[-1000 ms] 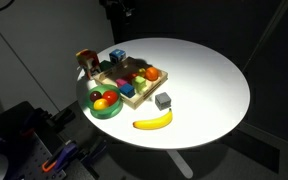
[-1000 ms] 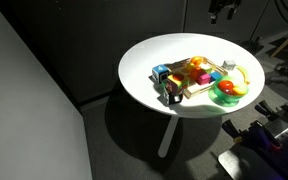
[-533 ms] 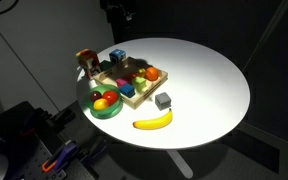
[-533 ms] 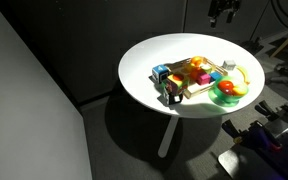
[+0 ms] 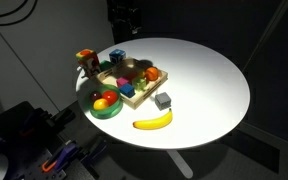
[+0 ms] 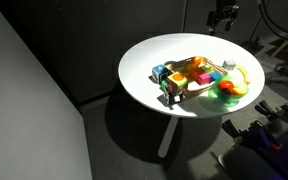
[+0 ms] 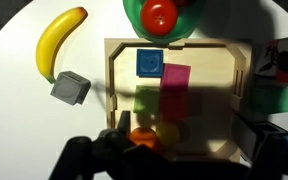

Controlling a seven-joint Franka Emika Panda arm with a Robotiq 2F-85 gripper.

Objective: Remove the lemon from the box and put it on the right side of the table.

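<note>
**Overhead, the hand is held open and the lemon is seen in the box**

Two containers are carried on the white worktop: a shallow wooden box and a round green bowl. In the wrist view the bowl is placed at 12 o'clock of the box, just beside its rim, and a red fruit is held in it. Inside the box, a blue cube is set near the 12 o'clock wall, and a magenta block is laid just beside it toward 4 o'clock. Much of the box floor toward 3 o'clock is left bare.

The lemon is found in the 6 o'clock part of the box, in shadow, with an orange piece touching or nearly touching it at 9 o'clock. It is seen only as a small, roundish yellow patch, so its long axis and the way it points cannot be told.

Outside the box, a grey cube is placed at 9 o'clock of it, and a banana is laid at 10 o'clock, curved, its length run from 7 to 1 o'clock. A green block is set just outside the 3 o'clock wall.

The hand is spread wide with nothing between its fingers. In an exterior view the hand is held high, well apart from the box and the bowl.
</note>
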